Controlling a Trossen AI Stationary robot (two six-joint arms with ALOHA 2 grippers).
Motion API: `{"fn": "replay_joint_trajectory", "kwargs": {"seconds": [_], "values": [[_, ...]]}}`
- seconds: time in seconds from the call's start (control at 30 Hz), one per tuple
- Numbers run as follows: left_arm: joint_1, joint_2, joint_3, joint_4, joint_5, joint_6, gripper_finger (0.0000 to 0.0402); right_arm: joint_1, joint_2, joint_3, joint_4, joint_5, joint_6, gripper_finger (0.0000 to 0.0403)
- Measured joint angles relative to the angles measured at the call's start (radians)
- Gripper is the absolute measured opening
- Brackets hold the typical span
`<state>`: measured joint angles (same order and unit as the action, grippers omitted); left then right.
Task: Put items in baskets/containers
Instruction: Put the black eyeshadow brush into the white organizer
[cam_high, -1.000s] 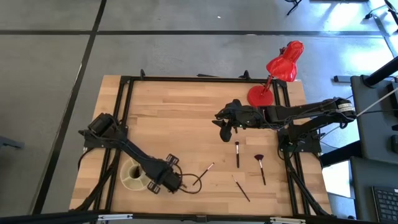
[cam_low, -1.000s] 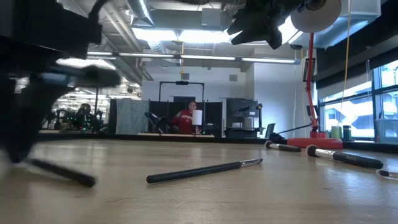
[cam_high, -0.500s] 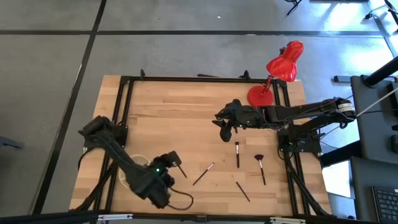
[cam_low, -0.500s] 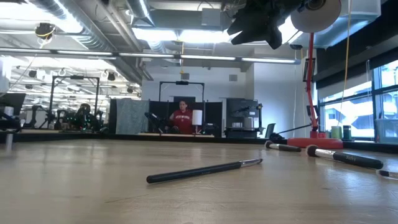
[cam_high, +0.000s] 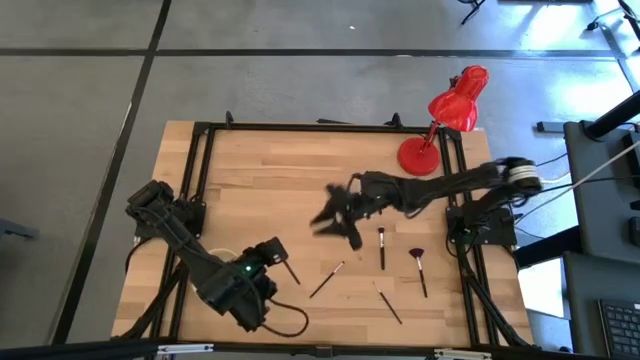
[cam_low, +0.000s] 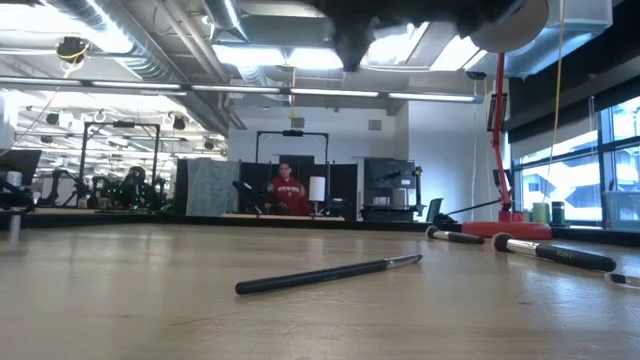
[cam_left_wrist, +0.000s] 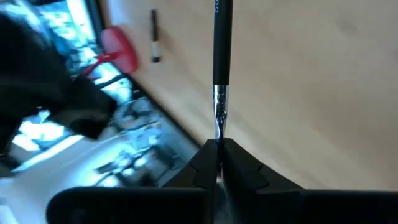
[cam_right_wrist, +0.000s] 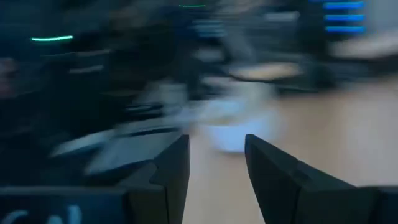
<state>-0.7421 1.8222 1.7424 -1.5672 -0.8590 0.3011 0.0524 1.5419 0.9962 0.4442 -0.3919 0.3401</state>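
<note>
My left gripper (cam_high: 277, 252) hovers over the table's near-left part, shut on a dark makeup brush (cam_high: 289, 271). The left wrist view shows that gripper (cam_left_wrist: 219, 152) with the brush's handle (cam_left_wrist: 222, 43) sticking out ahead of it. The cream-white container shows only as a blur in the right wrist view (cam_right_wrist: 236, 134); in the high view my left arm covers it. Several brushes lie flat on the wood: a light-tipped one (cam_high: 327, 279), a dark one (cam_high: 381, 247), the fan-tipped one (cam_high: 418, 268) and another dark one (cam_high: 388, 302). My right gripper (cam_high: 335, 218), blurred, is open (cam_right_wrist: 216, 142) above the table's middle. My left gripper pinches the brush between its two fingers at the metal ferrule end (cam_left_wrist: 218, 127); the bristle tip is hidden between the fingers. The brush runs along the fingers and sticks straight out ahead of them, handle outward. It is lifted clear of the table, slanting toward the near-right.
The red desk lamp (cam_high: 455, 105) stands on its round base (cam_high: 418, 155) at the far-right corner. A black frame (cam_high: 300, 128) borders the table. In the low view one brush (cam_low: 330, 275) lies in front, others (cam_low: 555, 253) to the right. A person sits far behind.
My left gripper has risen from the tabletop with the brush, lifting it clear, and has left the low view. My right arm held still at the far right, then swung fast toward the table's middle and left, showing blurred now.
</note>
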Motion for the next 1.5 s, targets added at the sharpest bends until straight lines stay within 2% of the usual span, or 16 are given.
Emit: {"fn": "replay_joint_trajectory", "kwargs": {"seconds": [0.07, 0.2, 0.43, 0.53, 0.73, 1.03, 1.17, 1.33, 1.4, 1.5], "values": [[-0.003, 0.0, 0.0, -0.001, -0.065, 0.034, 0.001, -0.006, 0.062, 0.019, 0.058, -0.108, 0.041, 0.0153], [-0.002, 0.001, 0.0, -0.001, -0.191, 0.102, 0.001, -0.031, 0.161, 0.07, 0.056, -0.151, 0.095, 0.0153], [0.0, 0.001, 0.0, 0.0, -0.206, 0.2, 0.0009, -0.038, 0.264, 0.13, 0.175, -0.228, 0.183, 0.0158], [0.004, 0.001, 0.0, 0.0, -0.243, 0.232, 0.001, -0.033, 0.288, 0.147, 0.21, -0.249, 0.209, 0.0168], [0.028, 0.001, 0.0, 0.0, -0.261, 0.267, 0.0009, -0.03, 0.307, 0.16, 0.21, -0.257, 0.225, 0.0182], [0.072, 0.001, 0.0, -0.001, -0.309, 0.305, 0.001, -0.018, 0.307, 0.162, 0.244, -0.276, 0.218, 0.0178], [0.085, 0.002, 0.0, -0.001, -0.309, 0.307, 0.001, -0.02, 0.307, 0.162, 0.239, -0.275, 0.22, 0.0142], [0.085, 0.002, 0.0, 0.0, -0.312, 0.305, 0.001, -0.019, 0.306, 0.162, 0.232, -0.264, 0.212, 0.0035], [0.085, 0.002, 0.001, -0.003, -0.308, 0.262, 0.0013, -0.025, 0.307, 0.162, 0.232, -0.273, 0.189, 0.0026], [0.093, 0.001, 0.002, -0.004, -0.29, 0.103, 0.0026, -0.033, 0.307, 0.162, 0.231, -0.252, 0.184, 0.0027]]}}
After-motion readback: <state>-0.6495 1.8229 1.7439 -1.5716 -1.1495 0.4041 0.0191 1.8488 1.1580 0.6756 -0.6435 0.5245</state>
